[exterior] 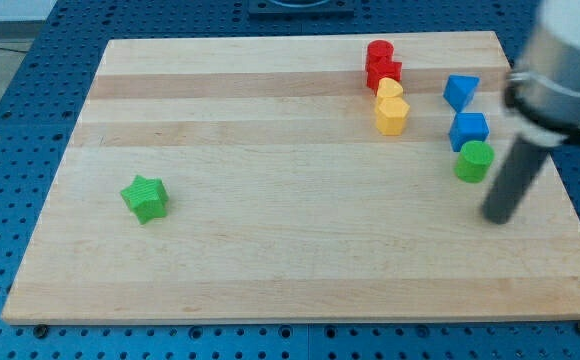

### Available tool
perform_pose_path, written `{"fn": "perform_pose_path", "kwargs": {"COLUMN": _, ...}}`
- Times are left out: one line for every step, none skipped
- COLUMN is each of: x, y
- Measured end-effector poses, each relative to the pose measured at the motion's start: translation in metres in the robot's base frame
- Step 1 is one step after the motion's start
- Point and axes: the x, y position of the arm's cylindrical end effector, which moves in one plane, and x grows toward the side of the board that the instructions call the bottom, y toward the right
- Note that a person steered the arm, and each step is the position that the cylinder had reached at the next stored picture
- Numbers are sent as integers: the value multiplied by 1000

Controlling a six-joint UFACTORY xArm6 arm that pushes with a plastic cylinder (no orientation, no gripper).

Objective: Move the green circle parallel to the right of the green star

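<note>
in the camera view we see a wooden board (270, 270) lying on a blue table with small holes (0, 150).

our rod (511, 178) comes down from the view's top right. it is dark and it leans a little. our tip (496, 217) sits on the board near the view's right edge. we have no claw on this arm, only the rod, so there is no wide or narrow to tell, and the rod holds nothing.

the green circle (474, 160) is just to the view's left of the rod and a bit higher up than our tip. it is very close to the rod, but we cannot tell if they touch.

the green star (145, 197) is far away, on the view's left side of the board. it stands alone there, well apart from all the other blocks. it sits a bit lower in the view than the green circle.

right above the green circle is a blue cube (468, 129), and the two look like they touch. above that one is another blue block (460, 91) with slanted sides, a little apart.

more to the view's left there are two yellow blocks (391, 108), one right behind the other, and we cannot make out their shapes. behind them, near the view's top, are two red blocks (381, 63), also pressed close together. the red and yellow ones make a short line.
</note>
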Motion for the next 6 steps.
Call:
{"fn": "perform_pose_path", "kwargs": {"x": -44, "y": 18}}
{"fn": "perform_pose_path", "kwargs": {"x": -58, "y": -35}}
{"fn": "perform_pose_path", "kwargs": {"x": -59, "y": -73}}
{"fn": "perform_pose_path", "kwargs": {"x": -73, "y": -56}}
{"fn": "perform_pose_path", "kwargs": {"x": -94, "y": -57}}
{"fn": "perform_pose_path", "kwargs": {"x": -93, "y": -81}}
